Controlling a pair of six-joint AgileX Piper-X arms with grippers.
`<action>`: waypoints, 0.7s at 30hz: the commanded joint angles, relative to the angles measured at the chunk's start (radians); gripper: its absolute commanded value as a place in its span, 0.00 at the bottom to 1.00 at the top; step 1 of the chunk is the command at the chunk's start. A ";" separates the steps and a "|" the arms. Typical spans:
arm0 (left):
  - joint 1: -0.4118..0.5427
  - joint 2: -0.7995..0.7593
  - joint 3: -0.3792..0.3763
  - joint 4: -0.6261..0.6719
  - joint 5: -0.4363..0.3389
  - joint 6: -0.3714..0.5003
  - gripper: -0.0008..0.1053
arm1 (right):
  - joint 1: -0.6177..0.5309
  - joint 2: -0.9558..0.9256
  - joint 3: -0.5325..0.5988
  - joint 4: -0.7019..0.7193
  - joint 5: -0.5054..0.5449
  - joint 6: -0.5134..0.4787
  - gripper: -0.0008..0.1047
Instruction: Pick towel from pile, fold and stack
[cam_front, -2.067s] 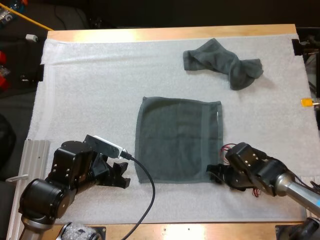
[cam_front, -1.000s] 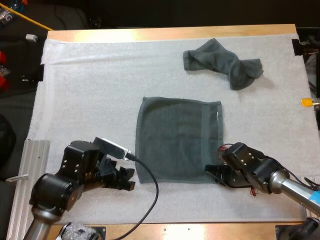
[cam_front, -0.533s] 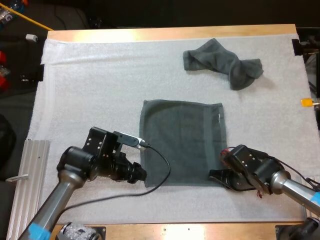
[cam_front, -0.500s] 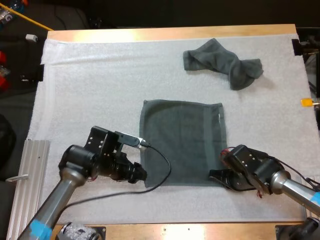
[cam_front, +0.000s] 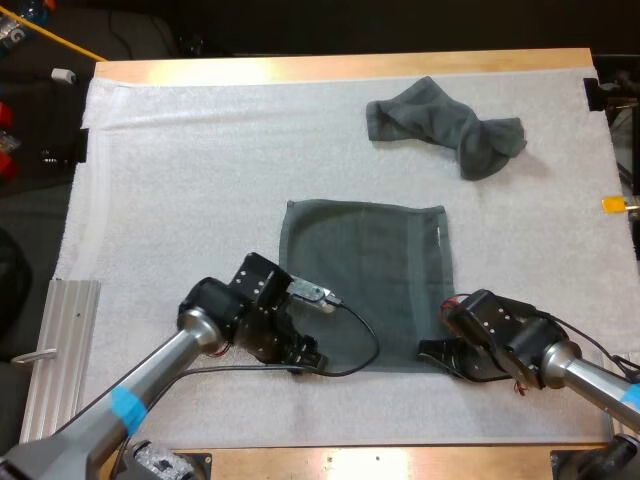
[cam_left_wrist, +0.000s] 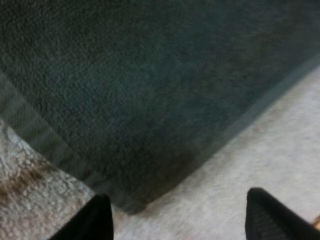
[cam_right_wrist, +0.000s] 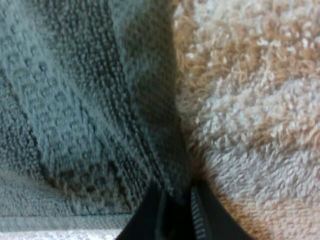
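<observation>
High view: we see the flat towel (cam_front: 365, 285) spread on the mat (cam_front: 180, 170), the crumpled towel (cam_front: 445, 125) well apart beyond it; left gripper (cam_front: 308, 357) and right gripper (cam_front: 438, 353) at the flat towel's near corners | Left wrist: fingers apart, astride the corner | Right wrist: fingers pinch the hem | Progress, we judge: spread done; fold and stack remain

Robotics lab bench, a test-rig setup. What shows it: left arm (cam_front: 150, 370) and right arm (cam_front: 590, 375), both industrial-style manipulators, reach over one wooden table (cam_front: 340, 68). White mat (cam_front: 200, 170) laid across it as the work surface. Ribbed aluminium rail (cam_front: 62, 340) runs along the table's left side. Black fitting (cam_front: 598, 92) at the mat's far right corner.
</observation>
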 joint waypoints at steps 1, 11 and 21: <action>-0.014 0.013 -0.001 -0.009 -0.039 -0.010 0.53 | -0.002 -0.006 -0.001 0.026 0.010 -0.012 0.01; -0.078 0.138 -0.001 -0.063 -0.139 -0.008 0.51 | -0.002 -0.006 -0.001 0.031 0.010 -0.012 0.01; -0.078 0.158 -0.001 -0.067 -0.167 -0.008 0.18 | -0.002 -0.006 -0.001 0.030 0.002 -0.019 0.01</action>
